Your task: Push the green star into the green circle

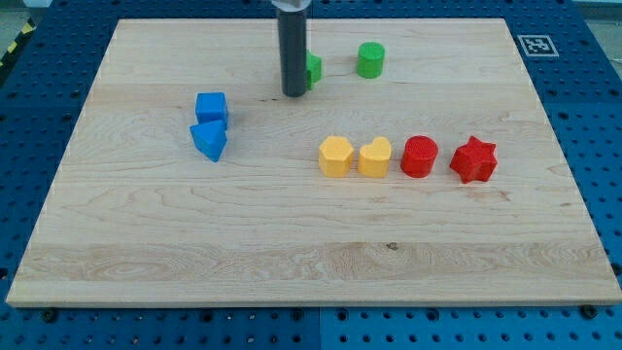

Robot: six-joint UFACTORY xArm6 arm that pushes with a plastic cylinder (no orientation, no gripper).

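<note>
A wooden board (146, 243) holds, nearest, a row: yellow hexagon (335, 156), yellow heart (375, 157), red circle (420, 156), red star (473, 159). Further left sit a blue triangle (209, 141) and a blue cube (211, 107). Farthest, my tip (294, 93), a bare rod grasping nothing, touches the left side of the half-hidden green star (314, 68). The green circle (370, 60) sits near on its right, apart, so the push looks begun but unfinished.

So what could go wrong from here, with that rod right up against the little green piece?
1. My tip sits at the view's left of the green star, which it half hides. An off-centre push could spin the star aside, past the green circle.
2. The circle stands loose near the board's top edge. A hard shove might knock it away or off.
</note>
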